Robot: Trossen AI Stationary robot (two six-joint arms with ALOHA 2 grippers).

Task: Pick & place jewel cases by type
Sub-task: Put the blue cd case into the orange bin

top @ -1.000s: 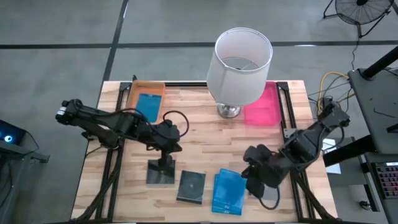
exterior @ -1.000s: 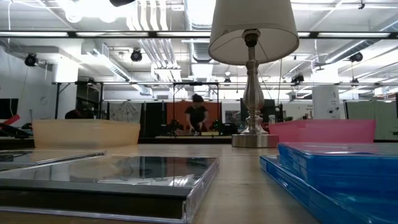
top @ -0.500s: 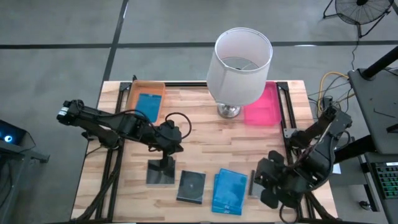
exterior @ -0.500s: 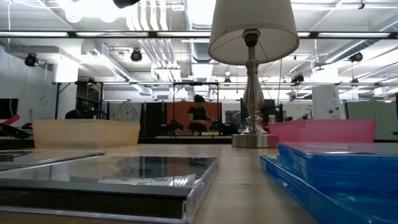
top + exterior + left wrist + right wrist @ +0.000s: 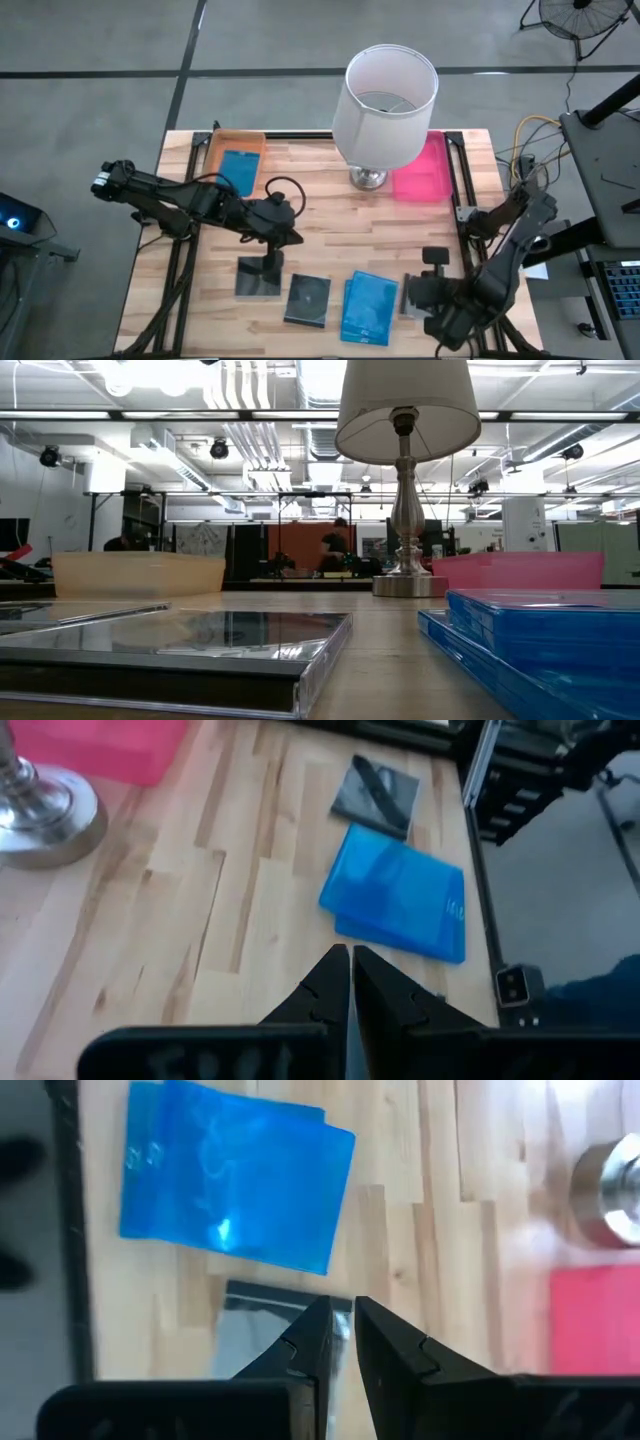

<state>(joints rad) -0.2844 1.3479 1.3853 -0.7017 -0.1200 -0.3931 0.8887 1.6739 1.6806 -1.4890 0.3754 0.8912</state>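
1. Done so far, judging from the layout: one blue jewel case (image 5: 240,170) in the orange tray (image 5: 222,141) at the far left of the tabletop (image 5: 320,230).
2. Nothing to be seen in the pink tray (image 5: 425,175) at the far right (part of it hidden under the shade of the lamp (image 5: 390,90), so not fully checkable).
3. Left to sort, all along the near edge:
   - a dark grey jewel case (image 5: 258,280) at the near left;
   - a second dark grey case (image 5: 308,298) just right of it;
   - two overlapping blue cases (image 5: 368,307) right of that;
   - a third dark grey case (image 5: 411,298) just beside the blue ones, on their right.
4. Left gripper (image 5: 350,952): hovering over the tabletop's left half, a little beyond the near-left grey case, fingers pressed together, nothing between them.
5. Right gripper (image 5: 340,1302): at the near right corner, right above the third grey case's edge, fingers almost together with only a slit between, no case clamped as far as can be seen.
6. Judged progress: roughly one of six placed, neither arm carrying anything, five cases to go. Likely destinations: blue to the orange tray, the three grey to the pink tray.
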